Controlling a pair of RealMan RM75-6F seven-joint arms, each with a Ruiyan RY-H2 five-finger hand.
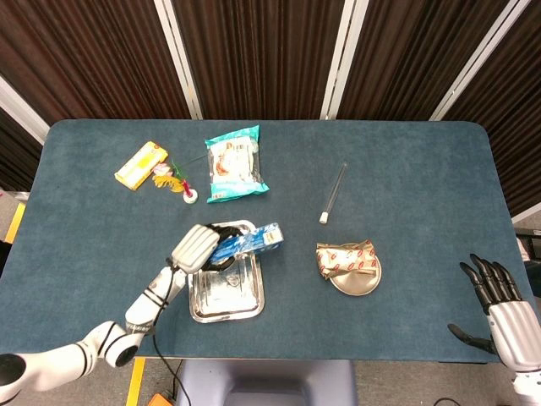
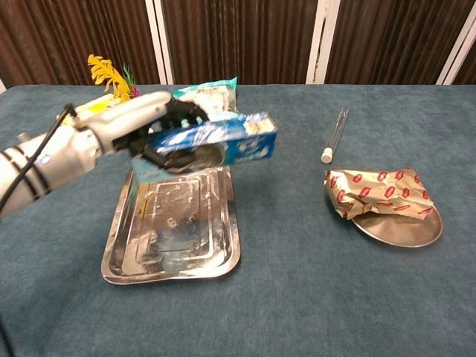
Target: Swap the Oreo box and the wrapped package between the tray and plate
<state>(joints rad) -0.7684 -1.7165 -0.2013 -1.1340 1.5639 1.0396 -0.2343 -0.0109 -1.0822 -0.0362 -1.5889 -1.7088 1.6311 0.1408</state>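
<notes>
My left hand point(image 1: 194, 248) point(image 2: 152, 123) grips the blue Oreo box point(image 1: 251, 241) point(image 2: 216, 141) and holds it in the air above the far end of the steel tray point(image 1: 226, 296) point(image 2: 175, 238). The box points right, past the tray's right rim. The tray holds nothing else. The wrapped package point(image 1: 345, 257) point(image 2: 378, 193), gold with red print, lies on the round metal plate point(image 1: 359, 282) point(image 2: 398, 229) to the right. My right hand point(image 1: 499, 304) hangs open at the table's front right corner, away from everything; the chest view does not show it.
A glass tube point(image 1: 333, 192) point(image 2: 335, 134) lies behind the plate. At the back left are a teal snack bag point(image 1: 234, 162) point(image 2: 201, 104), a yellow box point(image 1: 140, 164) and a feathered shuttlecock point(image 1: 179, 183) point(image 2: 108, 74).
</notes>
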